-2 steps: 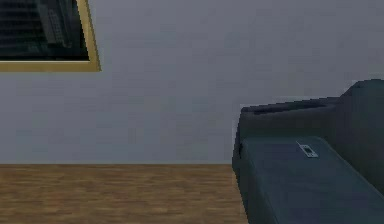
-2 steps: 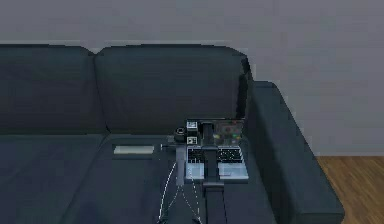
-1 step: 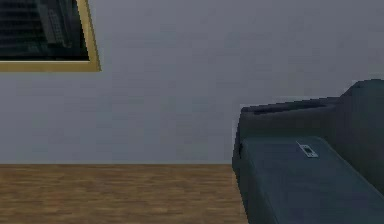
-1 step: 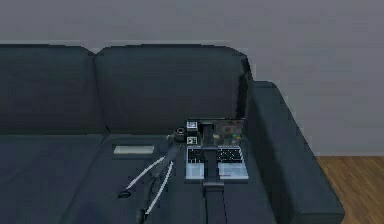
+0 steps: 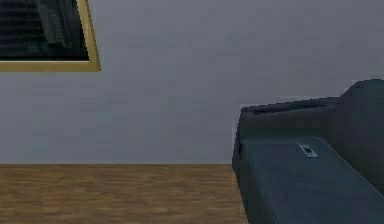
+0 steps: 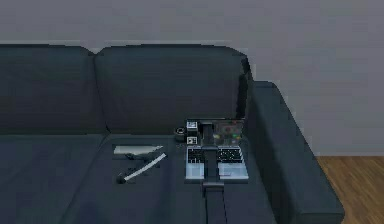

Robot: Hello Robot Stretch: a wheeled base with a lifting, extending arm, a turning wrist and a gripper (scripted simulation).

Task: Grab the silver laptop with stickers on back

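Sofa arm [image 5: 300, 175] at lower right, forward view; framed picture [image 5: 45, 35] at upper left. Arm side view: my gripper [image 6: 204, 152] is at the open laptop [image 6: 230, 158], which rests on the sofa seat [image 6: 60, 165], lower centre. Whether I hold it cannot be told. Approach looks done; lifting remains.

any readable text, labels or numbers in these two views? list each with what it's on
None can be read.
Laptop on the sofa: marks on lid and keys too small to read.
Small white item on the sofa: dark marks, too small.
Framed picture: no text to make out.
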